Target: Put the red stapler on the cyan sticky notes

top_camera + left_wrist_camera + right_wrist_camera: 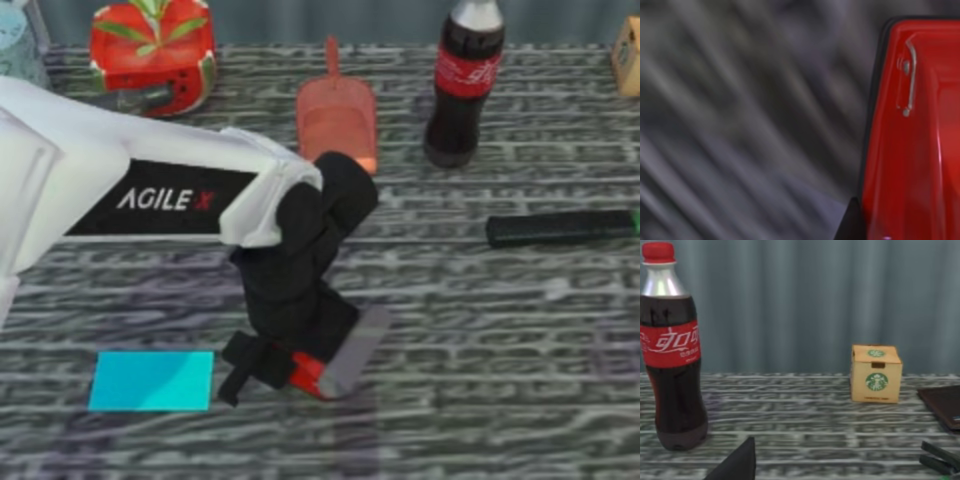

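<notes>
The red stapler (310, 376), glossy with a grey metal strip, is at the front middle of the table, just right of the cyan sticky notes (152, 381), which lie flat and bare. My left gripper (272, 368) reaches down over the stapler's left end and is shut on it, hiding that end. In the left wrist view the red stapler (912, 145) fills one side, with one dark fingertip (852, 222) pressed against its edge; the other finger is out of frame. Whether the stapler rests on the table I cannot tell. My right arm is outside the top view, its gripper (850, 476) open.
At the back stand a red strawberry-patterned box (152, 50), a salmon-pink scoop (337, 112) and a cola bottle (463, 80). A black marker (560, 228) lies at the right. A small cardboard box (627, 55) sits at the back right corner.
</notes>
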